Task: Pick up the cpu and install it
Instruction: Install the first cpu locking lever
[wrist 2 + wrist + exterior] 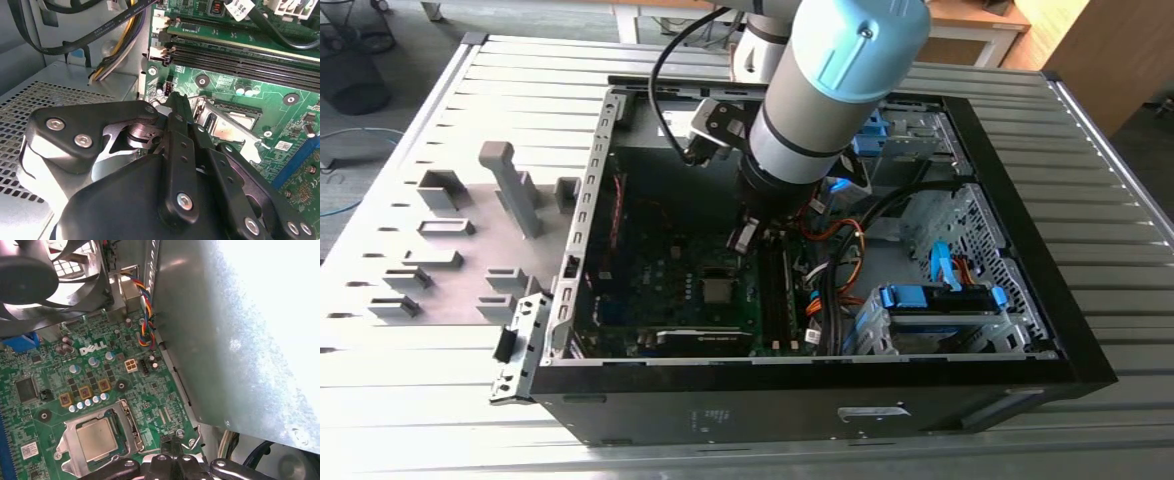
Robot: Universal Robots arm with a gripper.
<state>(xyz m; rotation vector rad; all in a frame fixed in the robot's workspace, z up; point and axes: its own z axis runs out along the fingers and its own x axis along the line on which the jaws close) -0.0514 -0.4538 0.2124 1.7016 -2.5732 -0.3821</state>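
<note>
The gripper is down inside the open computer case, over the green motherboard. In the second wrist view its black linkage tapers to a narrow tip with no gap visible, and nothing is seen between the fingers; whether it is fully closed cannot be told with certainty. The tip stands just beside the socket frame, apart from the chip.

The cpu lies flat inside that metal-framed socket, its silvery top exposed; it also appears in the second wrist view and in the exterior view near the middle of the board. The frame surrounds it on all sides.

Writing: white lettering is printed on the board near a row of capacitors, and small white labels sit on the board and on a cable; their text is not reported here.

Around the socket: long memory slots, a black fan, a bundle of coloured wires, and the grey sheet-metal wall of the case. Blue drive brackets occupy the case corner at the exterior view's right.

The case rests on a ribbed metal desk. Toward the desk's edge at the exterior view's left stand grey holder blocks. Beyond the desk lie a grey floor and wooden furniture.
</note>
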